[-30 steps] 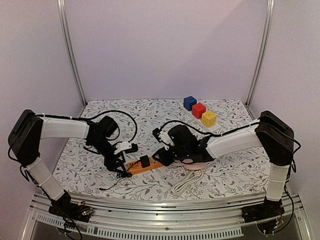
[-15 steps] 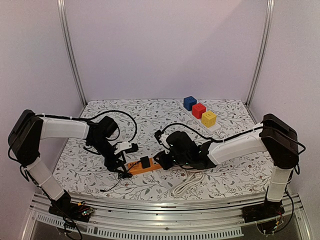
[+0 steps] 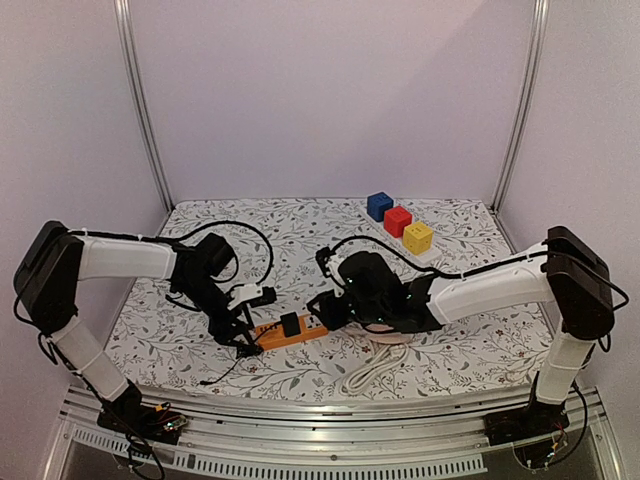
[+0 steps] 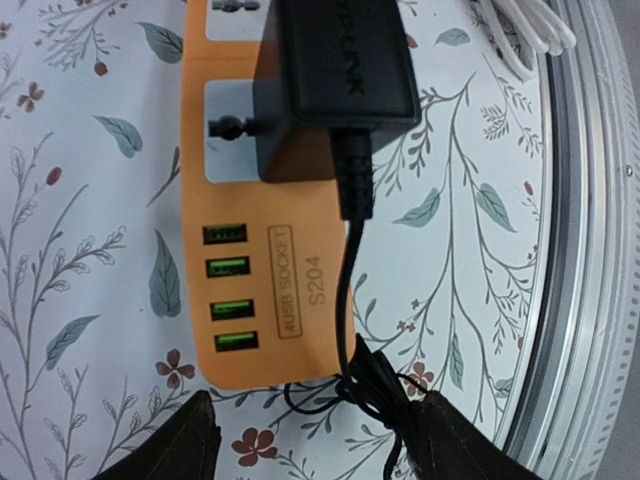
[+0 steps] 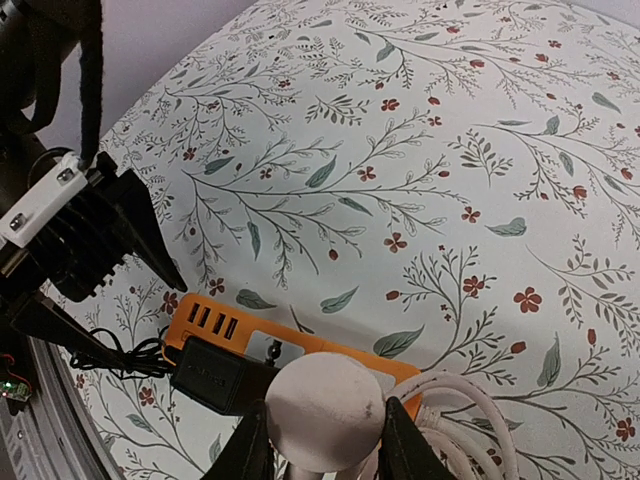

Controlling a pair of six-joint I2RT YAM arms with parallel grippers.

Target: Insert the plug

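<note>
An orange power strip (image 3: 272, 335) lies on the floral cloth, and a black adapter (image 3: 290, 323) sits in one of its sockets. In the left wrist view the strip (image 4: 250, 260) shows its green USB ports, the adapter (image 4: 335, 70) and the adapter's black cord (image 4: 348, 300). My left gripper (image 4: 318, 440) stands open just off the strip's USB end, the cord running beside its right finger. My right gripper (image 5: 325, 450) is shut on a round white plug (image 5: 325, 405), held over the strip (image 5: 205, 322) beside the adapter (image 5: 215, 375).
A coiled white cable (image 3: 372, 368) lies right of the strip, seen too in the right wrist view (image 5: 470, 410). Blue (image 3: 379, 206), red (image 3: 397, 221) and yellow (image 3: 418, 237) cubes stand at the back right. The table's metal rail (image 4: 590, 250) runs close by.
The right arm's upper links have swung out to the right and lowered, while its wrist stays over the strip with the plug. The left arm has not moved.
</note>
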